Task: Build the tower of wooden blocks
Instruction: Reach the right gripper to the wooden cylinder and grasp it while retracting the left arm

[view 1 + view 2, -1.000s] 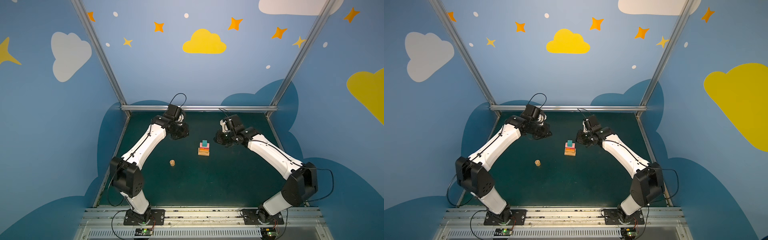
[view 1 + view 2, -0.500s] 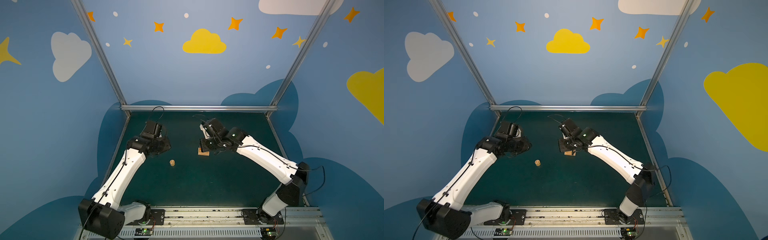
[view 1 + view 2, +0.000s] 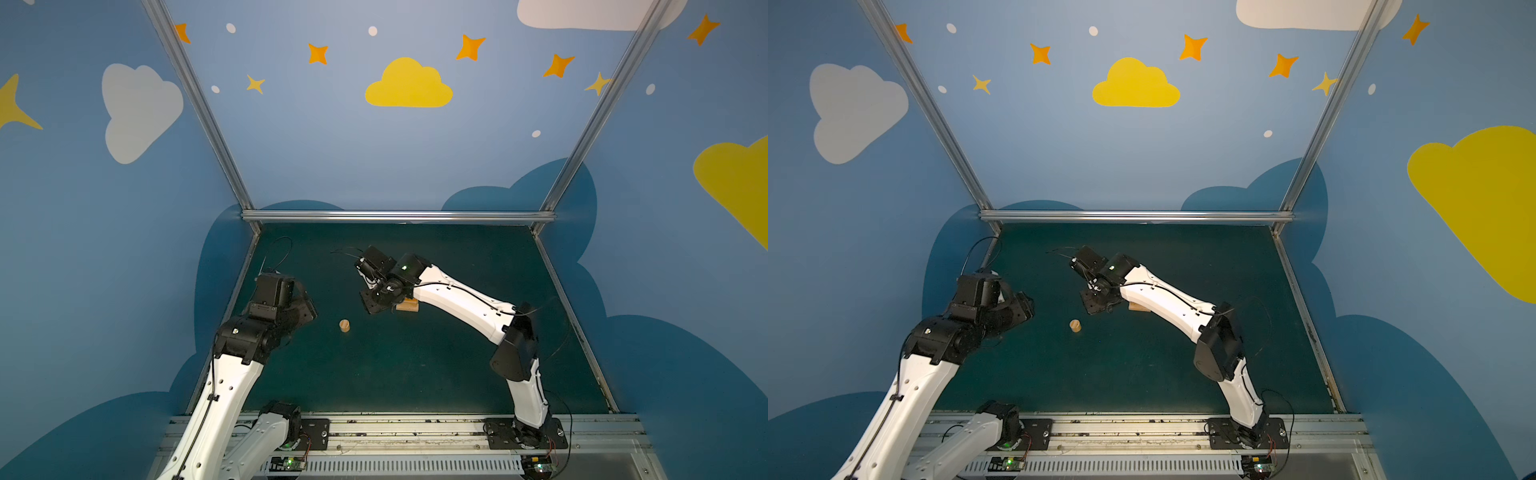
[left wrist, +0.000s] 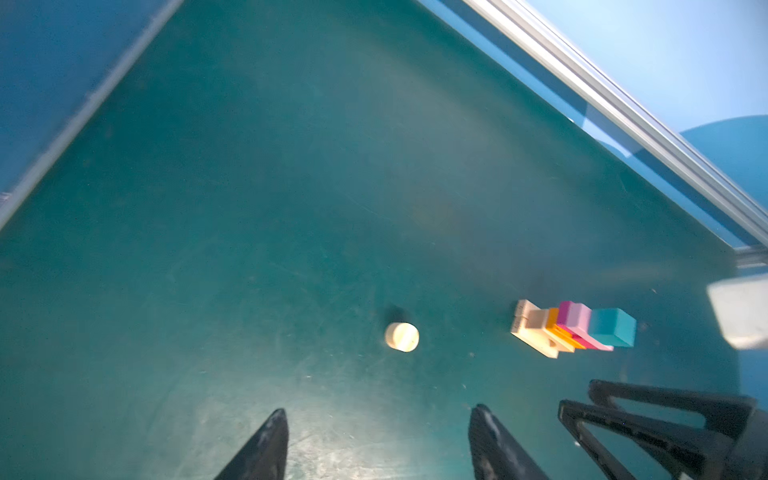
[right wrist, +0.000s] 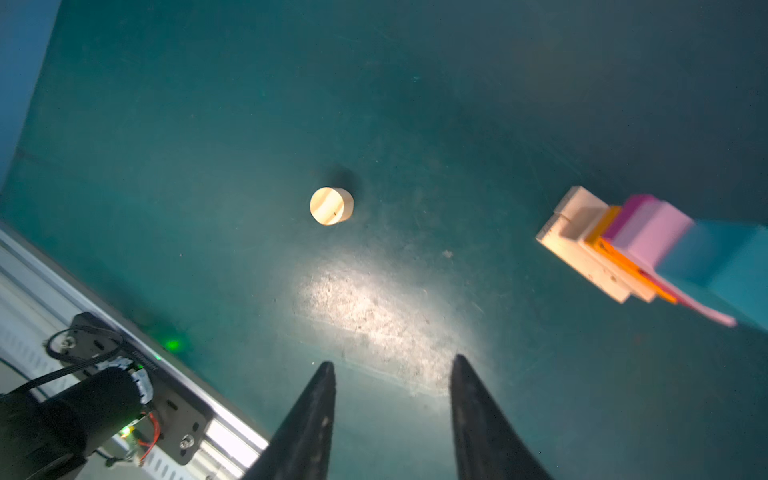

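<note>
tower [image 4: 573,328]: stacked on bench [image 4: 291,166], teal cube [image 4: 613,327] uppermost. tan cylinder [image 4: 401,337]: loose, apart, not yet placed. left claw [image 4: 378,411], right claw [image 5: 392,360]: spread, empty. next, judged: cylinder to be gripped, set atop.

Blue walls [image 3: 332,145] (clouds [image 3: 408,85], stars [image 3: 318,53]); dark green floor [image 3: 415,365].

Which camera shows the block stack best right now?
The left wrist view: the whole stack is in frame, tan base to teal block on top. The right wrist view shows it larger, but the teal block runs off the edge. In both top views the right arm hides all but the tan base.
</note>
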Robot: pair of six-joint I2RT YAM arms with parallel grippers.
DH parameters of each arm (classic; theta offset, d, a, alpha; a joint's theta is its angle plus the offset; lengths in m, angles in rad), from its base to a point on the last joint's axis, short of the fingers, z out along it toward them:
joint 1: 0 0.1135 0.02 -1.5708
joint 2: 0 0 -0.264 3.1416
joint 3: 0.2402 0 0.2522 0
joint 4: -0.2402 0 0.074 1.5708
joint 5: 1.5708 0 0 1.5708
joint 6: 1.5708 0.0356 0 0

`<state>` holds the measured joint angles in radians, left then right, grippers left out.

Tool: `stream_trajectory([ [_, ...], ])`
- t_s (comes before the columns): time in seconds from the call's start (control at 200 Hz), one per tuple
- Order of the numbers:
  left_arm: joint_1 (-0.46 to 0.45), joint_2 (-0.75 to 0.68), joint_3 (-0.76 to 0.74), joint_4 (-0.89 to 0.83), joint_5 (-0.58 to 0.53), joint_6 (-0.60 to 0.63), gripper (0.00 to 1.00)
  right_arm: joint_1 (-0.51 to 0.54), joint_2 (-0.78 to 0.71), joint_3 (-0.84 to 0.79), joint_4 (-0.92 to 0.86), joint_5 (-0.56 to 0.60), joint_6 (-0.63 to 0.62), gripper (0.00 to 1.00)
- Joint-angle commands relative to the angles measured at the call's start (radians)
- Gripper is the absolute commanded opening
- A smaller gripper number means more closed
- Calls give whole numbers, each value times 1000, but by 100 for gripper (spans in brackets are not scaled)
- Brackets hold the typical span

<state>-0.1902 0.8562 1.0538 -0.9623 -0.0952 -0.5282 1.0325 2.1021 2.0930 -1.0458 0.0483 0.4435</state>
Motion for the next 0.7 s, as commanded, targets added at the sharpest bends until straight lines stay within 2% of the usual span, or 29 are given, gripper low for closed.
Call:
stream_trajectory([
  [0.0, 7, -40, -11, -73, -98, 20, 71, 17, 74, 93, -80, -17, -20, 51],
  [0.415, 15, -151, -34, -79, -181, 31, 74, 27, 273, 257, -76, -103, -9, 60],
  [0.696, 15, -197, -60, -33, -121, 19, 73, 25, 392, 349, -65, -114, 6, 64],
])
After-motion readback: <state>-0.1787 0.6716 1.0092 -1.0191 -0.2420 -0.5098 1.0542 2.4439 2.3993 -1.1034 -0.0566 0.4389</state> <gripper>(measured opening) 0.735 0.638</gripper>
